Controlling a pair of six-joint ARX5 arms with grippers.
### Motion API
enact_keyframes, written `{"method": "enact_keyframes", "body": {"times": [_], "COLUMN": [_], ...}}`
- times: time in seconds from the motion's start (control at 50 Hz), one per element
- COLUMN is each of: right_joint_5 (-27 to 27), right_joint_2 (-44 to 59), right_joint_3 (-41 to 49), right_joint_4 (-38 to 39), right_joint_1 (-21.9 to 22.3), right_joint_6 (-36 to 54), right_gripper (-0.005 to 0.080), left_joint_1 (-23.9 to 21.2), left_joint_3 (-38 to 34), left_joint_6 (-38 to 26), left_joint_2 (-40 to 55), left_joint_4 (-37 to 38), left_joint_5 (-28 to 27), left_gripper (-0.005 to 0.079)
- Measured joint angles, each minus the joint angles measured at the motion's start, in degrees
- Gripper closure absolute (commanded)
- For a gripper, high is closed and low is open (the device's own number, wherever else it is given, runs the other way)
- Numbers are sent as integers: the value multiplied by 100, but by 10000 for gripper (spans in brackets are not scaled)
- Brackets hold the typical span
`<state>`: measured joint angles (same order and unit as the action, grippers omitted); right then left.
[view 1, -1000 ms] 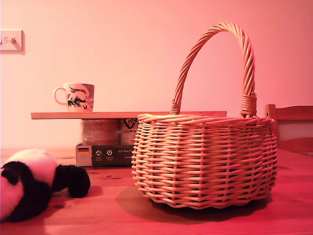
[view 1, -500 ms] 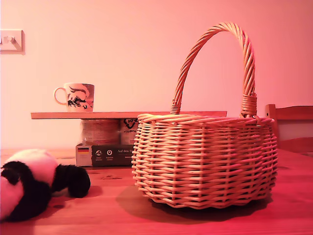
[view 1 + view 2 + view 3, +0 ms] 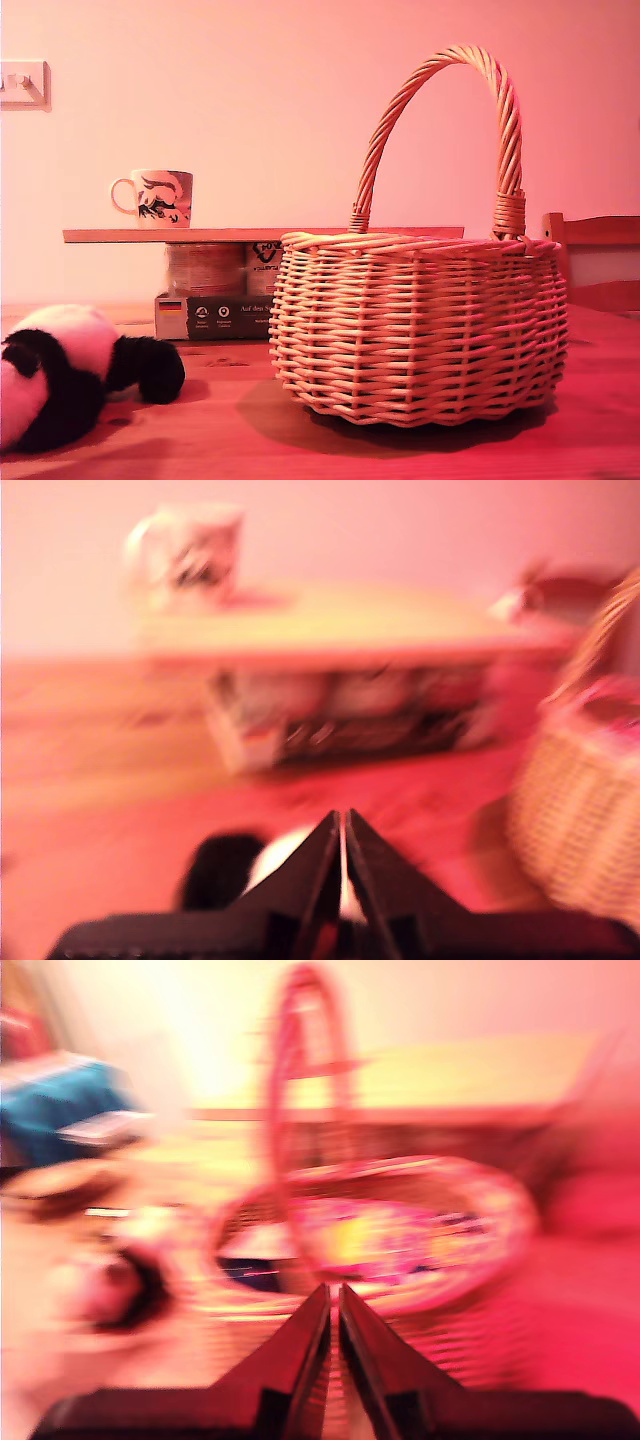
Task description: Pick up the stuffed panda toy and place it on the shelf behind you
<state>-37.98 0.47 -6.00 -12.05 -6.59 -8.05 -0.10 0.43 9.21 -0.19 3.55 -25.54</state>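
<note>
Here, the stuffed panda toy [image 3: 70, 375] lies on the tabletop [image 3: 250, 440] at the exterior view's left, not yet lifted. The shelf [image 3: 250, 235] rests on boxes behind. Only wrist views show my first tool [image 3: 343, 825] and second tool [image 3: 334, 1295], both pressed together, empty.

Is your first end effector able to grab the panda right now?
Not yet. My first end effector is still some way from the stuffed panda toy with nothing between them, but its jaws look closed, so they must open first.
</note>
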Motion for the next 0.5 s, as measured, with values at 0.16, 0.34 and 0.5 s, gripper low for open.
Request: {"method": "enact_keyframes", "body": {"times": [0.16,0.34,0.5], "right_joint_5": [-118,-155,-240], "right_joint_2": [0,50,573], "right_joint_3": [-407,-1373,-2100], "right_joint_4": [-7,-197,-1062], "right_joint_1": [-428,-752,-940], "right_joint_6": [-129,-494,-673], "right_gripper": [765,765,765], "left_joint_1": [-138,-299,-463], "left_joint_3": [0,0,33], "left_joint_6": [144,282,535], "left_joint_2": [0,0,0], "left_joint_4": [-144,-142,-4], "left_joint_5": [-55,-96,-96], "left_gripper": [764,764,764]}}
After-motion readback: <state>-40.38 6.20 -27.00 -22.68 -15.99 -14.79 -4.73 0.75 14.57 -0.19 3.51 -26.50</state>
